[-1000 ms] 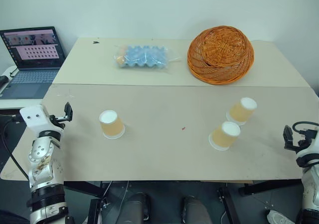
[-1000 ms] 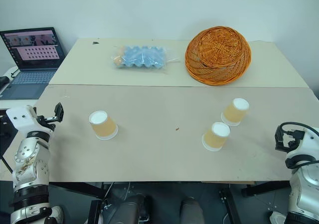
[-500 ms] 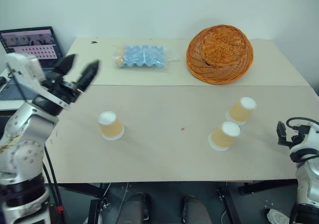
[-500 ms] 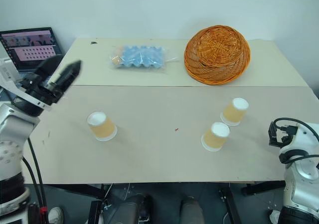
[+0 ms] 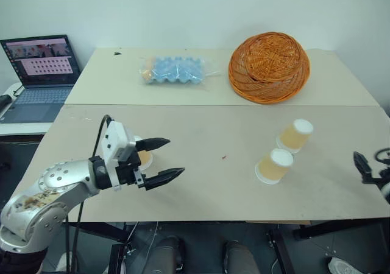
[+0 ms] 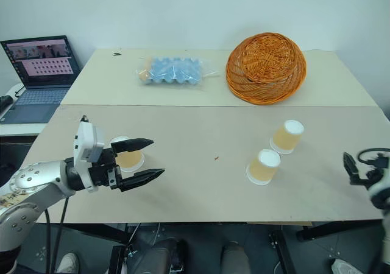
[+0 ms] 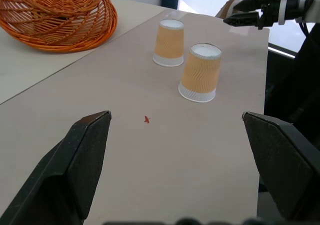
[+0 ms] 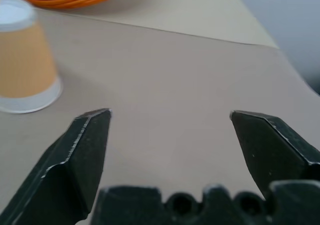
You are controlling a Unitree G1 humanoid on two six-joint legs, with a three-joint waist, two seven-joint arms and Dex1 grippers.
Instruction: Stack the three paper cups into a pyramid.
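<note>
Three paper cups (image 5: 284,162), all upside down: two at about 3 o'clock, one half-hidden, probably untouched, behind the wide-open, empty left gripper (image 5: 163,159). Right gripper (image 5: 364,165) spread, empty.

No legible text, label, brand, number or sign on any item. Laptop screen (image 5: 41,58), well off beyond the left gripper (image 5: 161,159) on its outer side: rows of small dark marks on a pink ground, too small to read. Three paper cups, one just behind the left gripper (image 6: 128,158), two (image 5: 275,165) (image 5: 295,134) between both hands, nearer the right gripper (image 5: 361,164): plain tan-orange sides, white rims, no print. Blue egg tray in clear wrap (image 5: 175,69): no readable label
</note>
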